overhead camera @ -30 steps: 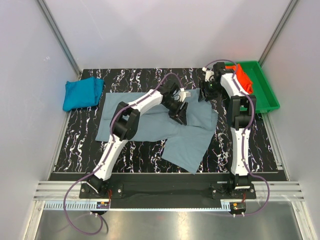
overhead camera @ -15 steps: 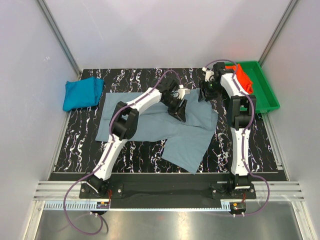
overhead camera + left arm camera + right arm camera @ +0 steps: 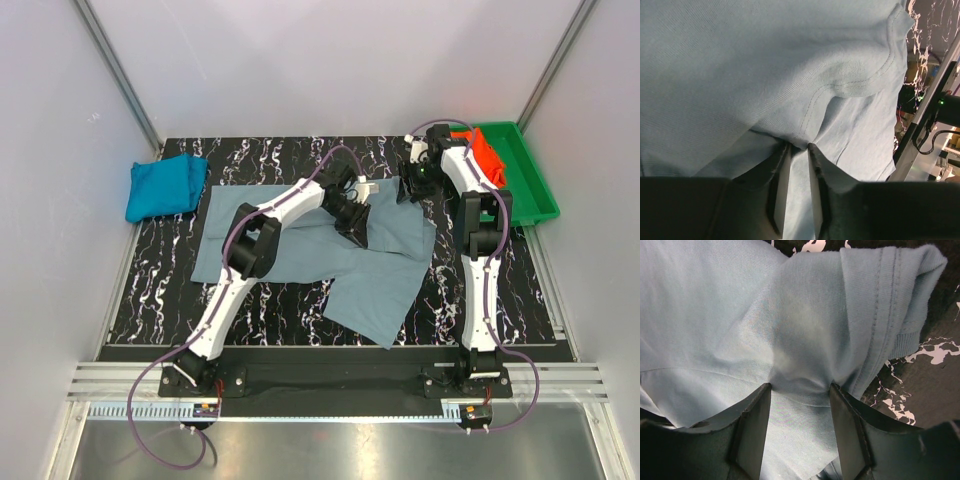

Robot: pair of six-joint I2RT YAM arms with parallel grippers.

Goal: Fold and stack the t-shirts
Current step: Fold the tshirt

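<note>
Beside the grey-blue t-shirt [image 3: 330, 255], a green tray [image 3: 535, 190] holds an orange-red t-shirt [image 3: 487, 157].

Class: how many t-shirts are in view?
3: grey-blue t-shirt spread mid-table, teal t-shirt bundled at the far left, orange-red t-shirt at the green tray. More may be hidden.

Lying spread mid-table: dusty grey-blue cloth t-shirt [image 3: 330, 255]. Sitting folded at far left: bright teal-blue cloth t-shirt [image 3: 165, 186]. Resting in green plastic tray [image 3: 535, 190] at far right: orange-red cloth t-shirt [image 3: 485, 157].
</note>
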